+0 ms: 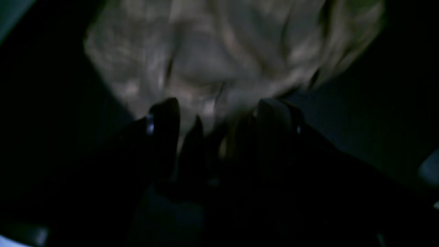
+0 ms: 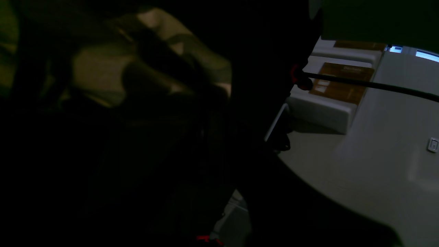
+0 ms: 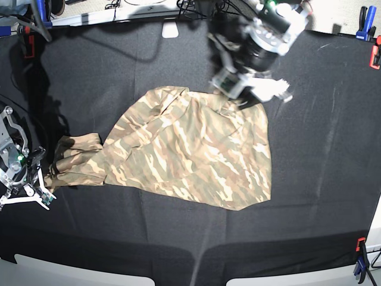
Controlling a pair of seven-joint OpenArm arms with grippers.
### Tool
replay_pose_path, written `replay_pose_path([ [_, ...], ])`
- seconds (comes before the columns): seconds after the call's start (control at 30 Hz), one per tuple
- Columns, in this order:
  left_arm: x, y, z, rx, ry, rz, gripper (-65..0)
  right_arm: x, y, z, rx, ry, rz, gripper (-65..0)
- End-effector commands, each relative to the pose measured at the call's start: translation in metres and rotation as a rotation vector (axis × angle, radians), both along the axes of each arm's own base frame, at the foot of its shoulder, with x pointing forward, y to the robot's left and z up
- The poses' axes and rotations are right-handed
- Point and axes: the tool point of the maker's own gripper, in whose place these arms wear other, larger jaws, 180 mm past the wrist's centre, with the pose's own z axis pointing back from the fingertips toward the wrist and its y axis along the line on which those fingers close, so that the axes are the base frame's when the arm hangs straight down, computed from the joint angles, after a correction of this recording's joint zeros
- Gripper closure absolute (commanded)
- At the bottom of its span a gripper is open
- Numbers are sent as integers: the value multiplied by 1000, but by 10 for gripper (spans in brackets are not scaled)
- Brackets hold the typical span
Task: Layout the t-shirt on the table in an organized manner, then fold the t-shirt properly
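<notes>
Camouflage fabric of the t-shirt [image 3: 190, 149] lies partly spread on the middle of the table [image 3: 321, 119], its body fairly flat, but one end is bunched and pulled out toward the table's edge. The right gripper [image 3: 49, 174] is closed on that bunched end, while the left gripper [image 1: 219, 116] hovers with jaws partly open at the far edge of the shirt, holding nothing that I can see. I judge that the laying out is only half done and no fold is yet made.
</notes>
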Motion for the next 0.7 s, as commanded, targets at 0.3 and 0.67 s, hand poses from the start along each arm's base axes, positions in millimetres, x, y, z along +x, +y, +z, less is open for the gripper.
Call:
replay_pose_path([
  [0.3, -4, -21, -40, -109, 74, -16, -335, 9, -10, 25, -25, -62, -11, 0],
  [0.67, 17, -33, -45, -58, 35, -1, -331, 9, -10, 24, -25, -63, -11, 0],
])
